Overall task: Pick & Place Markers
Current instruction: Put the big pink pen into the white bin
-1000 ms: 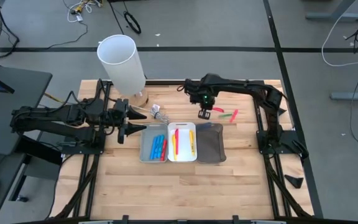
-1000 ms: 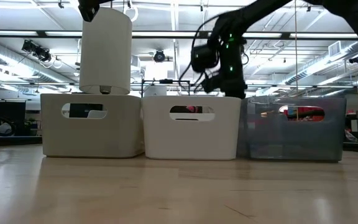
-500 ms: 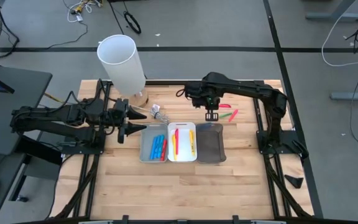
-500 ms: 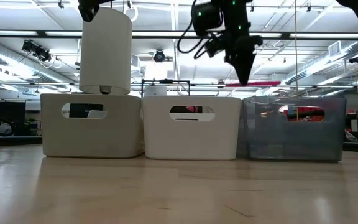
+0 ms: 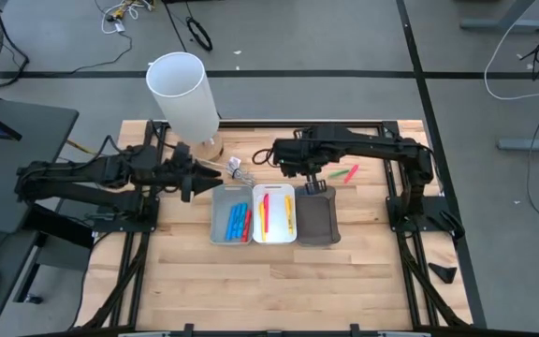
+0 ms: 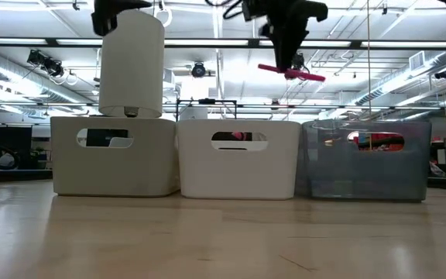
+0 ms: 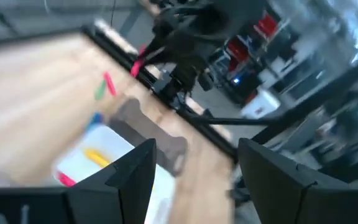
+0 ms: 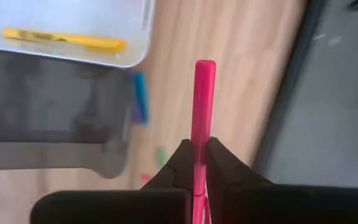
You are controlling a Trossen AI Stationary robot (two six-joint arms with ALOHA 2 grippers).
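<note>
Currently the right gripper [image 8: 194,163] is clamped on a pink marker [image 8: 201,106], raised above the far end of the grey tray [image 5: 317,216]. The low view shows the marker [image 6: 291,73] lying nearly level, long axis crosswise, projecting from both sides of the gripper [image 6: 288,60]. The right wrist view shows its length extending straight out past the fingertips [image 8: 178,161]. The high view hides it under the arm. The left gripper [image 5: 195,181], fingers apart, waits near the left edge of the surface [image 5: 251,281], beside the white cylinder [image 5: 184,96].
</note>
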